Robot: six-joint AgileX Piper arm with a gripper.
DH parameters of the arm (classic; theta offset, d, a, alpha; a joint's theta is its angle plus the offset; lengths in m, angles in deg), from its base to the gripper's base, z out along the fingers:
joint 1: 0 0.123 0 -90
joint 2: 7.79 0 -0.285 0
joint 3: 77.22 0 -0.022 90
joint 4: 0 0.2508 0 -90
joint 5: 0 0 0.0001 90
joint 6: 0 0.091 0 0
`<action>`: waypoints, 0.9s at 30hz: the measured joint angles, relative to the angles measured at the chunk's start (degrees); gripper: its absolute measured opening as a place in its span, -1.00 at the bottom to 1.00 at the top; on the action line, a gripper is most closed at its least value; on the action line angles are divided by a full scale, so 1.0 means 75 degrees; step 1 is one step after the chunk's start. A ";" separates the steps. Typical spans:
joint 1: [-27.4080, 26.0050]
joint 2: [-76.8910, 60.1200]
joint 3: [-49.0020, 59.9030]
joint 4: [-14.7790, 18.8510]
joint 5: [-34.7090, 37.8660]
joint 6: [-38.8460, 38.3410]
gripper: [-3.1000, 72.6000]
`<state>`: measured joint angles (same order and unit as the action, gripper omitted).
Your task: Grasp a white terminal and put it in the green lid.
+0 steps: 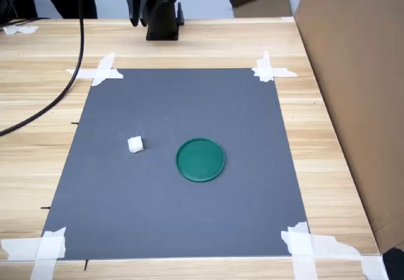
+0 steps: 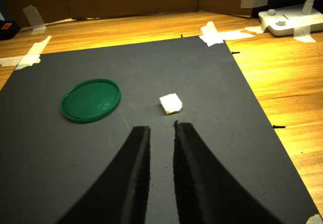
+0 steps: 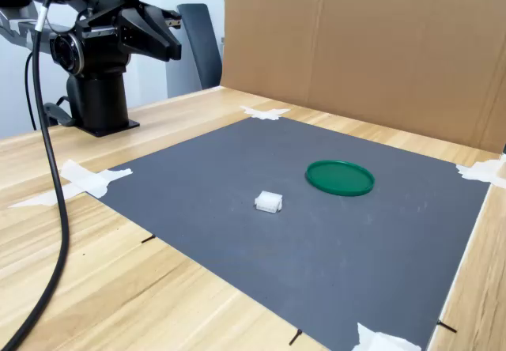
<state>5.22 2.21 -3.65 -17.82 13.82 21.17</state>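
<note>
- The white terminal (image 1: 135, 144) is lying on the grey mat (image 1: 189, 217), left of centre in the first exterior view and just below centre in the second exterior view (image 3: 269, 202).
- The green lid (image 1: 201, 159) is resting flat on the same mat, near the terminal but apart from it, to the right of it in both exterior views; the lid is holding nothing.
- The gripper (image 2: 160, 129) is hanging high at the top of the first exterior view and at the upper left of the second exterior view (image 3: 162, 47), close to the arm's black base (image 3: 99, 102) and well apart from the terminal.
- In the wrist view the jaws are standing only narrowly parted, a thin slit showing between the two dark fingers (image 2: 136, 158); nothing is sitting between them.
- In the wrist view the terminal (image 2: 170, 103) is appearing just beyond the fingertips, nearly in line with the slit and a shade toward the right-hand finger; the lid (image 2: 91, 100) is lying off to the picture's left.
- The terminal looks nearly cube-like, so its long axis is hard to judge; it appears slightly longer across the second exterior view.
- Judged from this layout, the coming move is calling for a wider opening and a forward, downward reach onto the terminal.
</note>
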 joint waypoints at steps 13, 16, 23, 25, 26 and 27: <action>0.0000 0.0000 0.0000 0.0000 0.0000 0.0000 -0.62; 0.0000 0.0000 0.0000 0.0000 0.0000 0.0000 -0.62; 0.0000 0.0223 -0.0121 0.0000 0.0007 0.0000 -0.62; 0.0000 0.0393 -0.0217 0.0000 0.0000 0.0000 -0.62; 0.0000 0.0524 -0.0325 0.0000 0.0000 0.0000 -0.62; 0.0000 0.0666 -0.0391 0.0000 0.0000 0.0000 -0.62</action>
<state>5.22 7.21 -6.58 -17.82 13.82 21.17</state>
